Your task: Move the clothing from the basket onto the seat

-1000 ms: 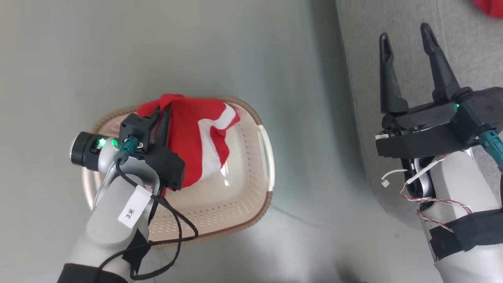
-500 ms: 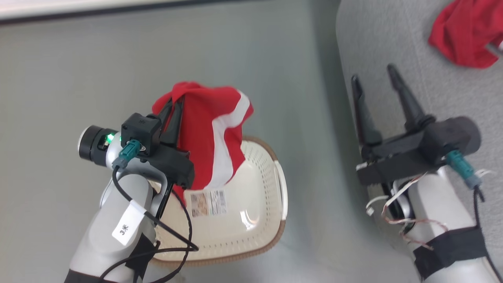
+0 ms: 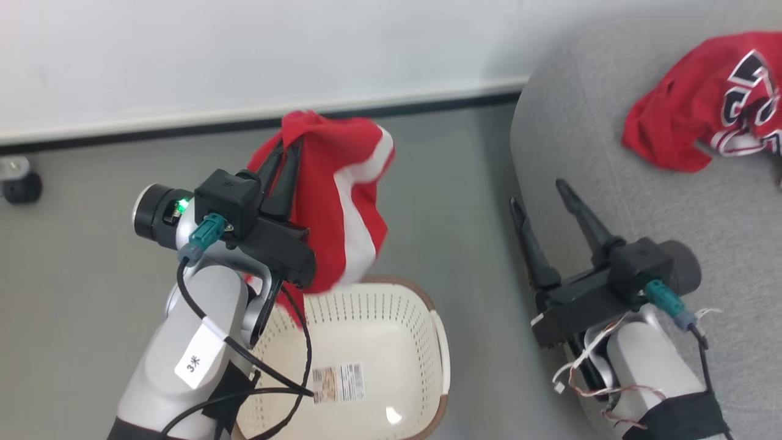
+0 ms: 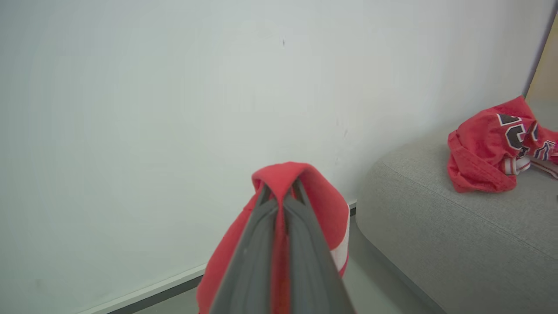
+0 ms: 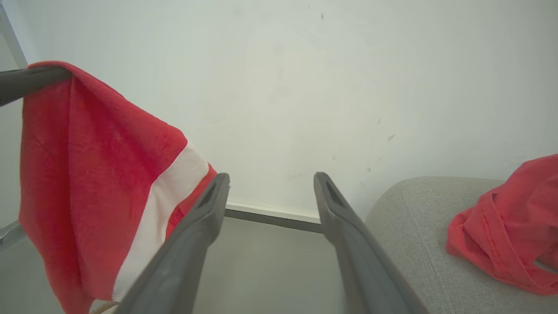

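Note:
My left gripper [image 3: 288, 151] is shut on the red garment with the broad white stripe [image 3: 342, 208], which hangs clear above the cream basket [image 3: 427, 324]. Its closed fingers [image 4: 279, 244] pinch the cloth's top fold [image 4: 283, 174], and the garment [image 5: 87, 183] dangles at left in the right wrist view. The red jersey with black lettering [image 3: 702, 116] lies crumpled on the grey seat [image 3: 580, 153], also seen as the jersey [image 4: 488, 148] on the seat [image 4: 457, 226]. My right gripper [image 3: 540, 195] stands open by the seat's left edge, nothing between its fingers [image 5: 196, 244].
The basket holds no cloth, only a label sticker [image 3: 339, 382] on its floor. A white wall [image 3: 244, 55] with a dark baseboard [image 3: 122, 135] runs behind. A small dark caster [image 3: 18, 183] sits at the far left. Grey floor [image 3: 464, 201] separates basket and seat.
My left gripper has lifted the striped garment up out of the basket. The head camera has tilted up, bringing the wall and the jersey on the seat into sight.

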Available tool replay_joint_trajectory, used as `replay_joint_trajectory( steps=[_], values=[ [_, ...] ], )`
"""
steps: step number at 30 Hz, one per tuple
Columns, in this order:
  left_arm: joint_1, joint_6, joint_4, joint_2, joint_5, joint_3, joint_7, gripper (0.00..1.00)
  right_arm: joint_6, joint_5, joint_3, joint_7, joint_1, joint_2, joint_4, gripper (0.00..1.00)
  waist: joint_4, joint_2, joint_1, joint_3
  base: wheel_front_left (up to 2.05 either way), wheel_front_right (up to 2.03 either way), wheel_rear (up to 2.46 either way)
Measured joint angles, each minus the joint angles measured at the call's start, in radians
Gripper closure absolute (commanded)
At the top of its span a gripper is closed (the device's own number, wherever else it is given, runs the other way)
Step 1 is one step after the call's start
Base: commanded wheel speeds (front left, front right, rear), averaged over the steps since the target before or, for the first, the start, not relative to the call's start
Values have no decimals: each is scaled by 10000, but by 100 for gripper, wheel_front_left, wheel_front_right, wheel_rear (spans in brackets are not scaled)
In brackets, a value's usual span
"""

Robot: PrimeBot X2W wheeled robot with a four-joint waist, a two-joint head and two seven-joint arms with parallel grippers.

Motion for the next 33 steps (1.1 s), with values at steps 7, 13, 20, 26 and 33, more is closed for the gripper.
replay_joint_trajectory(
  steps=[7,13,20,26,33],
  values=[
    [17,-77,188,-52,-29,-211,-2,100,157,10,464,0,346,75,506,0,-13,0,0,-1052,0,0,0],
    [466,-84,349,-125,-184,-435,2,100,318,27,872,0,724,123,978,0,-20,0,1,-1951,0,0,0],
    [706,-69,512,-180,-401,-780,242,100,410,263,1687,2,1296,228,1388,0,26,0,0,-2972,0,0,0],
    [739,82,393,-198,-468,-1160,575,100,466,322,2380,2,1191,332,1787,0,163,0,1,-3601,0,0,0],
    [737,424,-211,-190,-1174,-2309,853,100,493,548,3170,2,570,382,2295,0,365,1,1,-3820,0,0,0]
  ],
)
